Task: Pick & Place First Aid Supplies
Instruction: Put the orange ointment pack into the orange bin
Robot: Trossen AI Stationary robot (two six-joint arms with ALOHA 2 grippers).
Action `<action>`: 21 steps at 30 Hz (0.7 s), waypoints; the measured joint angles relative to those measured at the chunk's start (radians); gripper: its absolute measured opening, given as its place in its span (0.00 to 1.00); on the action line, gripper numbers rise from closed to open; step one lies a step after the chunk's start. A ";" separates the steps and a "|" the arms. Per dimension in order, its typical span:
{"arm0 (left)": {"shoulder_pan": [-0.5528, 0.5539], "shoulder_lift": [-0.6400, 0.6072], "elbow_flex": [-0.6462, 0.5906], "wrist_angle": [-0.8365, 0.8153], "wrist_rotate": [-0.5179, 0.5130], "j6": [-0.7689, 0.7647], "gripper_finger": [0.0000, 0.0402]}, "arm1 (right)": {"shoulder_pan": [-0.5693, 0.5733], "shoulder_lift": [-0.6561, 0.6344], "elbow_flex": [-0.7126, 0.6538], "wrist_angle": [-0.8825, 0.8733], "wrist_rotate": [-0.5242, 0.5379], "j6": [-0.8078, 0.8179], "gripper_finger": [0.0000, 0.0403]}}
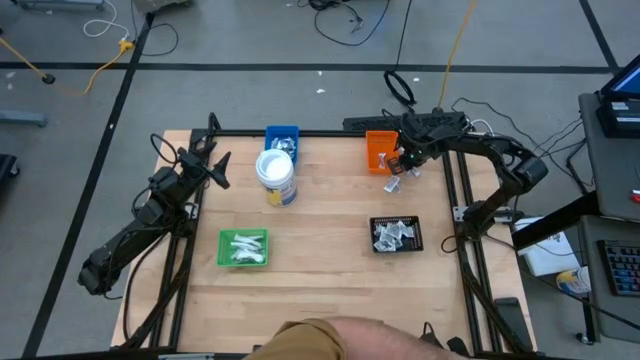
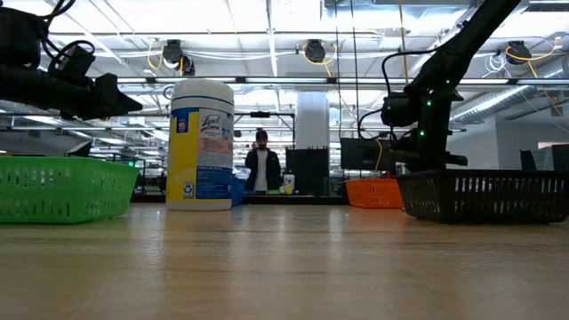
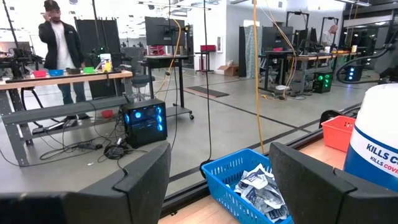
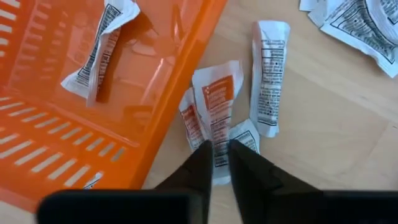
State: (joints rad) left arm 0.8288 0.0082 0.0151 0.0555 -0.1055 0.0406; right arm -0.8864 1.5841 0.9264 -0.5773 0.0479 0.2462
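Beside the orange tray (image 1: 380, 150), at the table's far right, my right gripper (image 4: 219, 167) points steeply down and is shut on a white packet with orange print (image 4: 217, 106). Other packets lie loose on the wood around it (image 4: 269, 74), and one lies inside the orange tray (image 4: 99, 50). My left gripper (image 1: 215, 165) hangs open and level above the far left of the table, touching nothing. Its wrist view looks over the blue tray (image 3: 245, 186), which holds several packets. My right gripper pinches the orange-printed packet at its near end (image 4: 219, 152) between its two fingertips. The fingers come from above, slanting down, and lie along the packet's length. The packet stretches flat away from the fingertips over another packet; whether it is clear of the table I cannot tell.
A white tub with a blue label (image 1: 275, 178) stands upright left of centre. A green tray (image 1: 244, 248) and a black tray (image 1: 397, 235) hold packets nearer the front. Part of a person (image 1: 320, 335) shows at the near edge.
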 joint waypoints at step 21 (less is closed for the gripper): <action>0.000 0.000 0.000 0.000 0.000 0.000 0.68 | -0.022 -0.240 0.000 -0.174 0.025 0.294 0.00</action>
State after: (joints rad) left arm 0.8288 0.0082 0.0151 0.0559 -0.1055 0.0406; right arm -0.9083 1.3440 0.9268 -0.7516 0.0725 0.5400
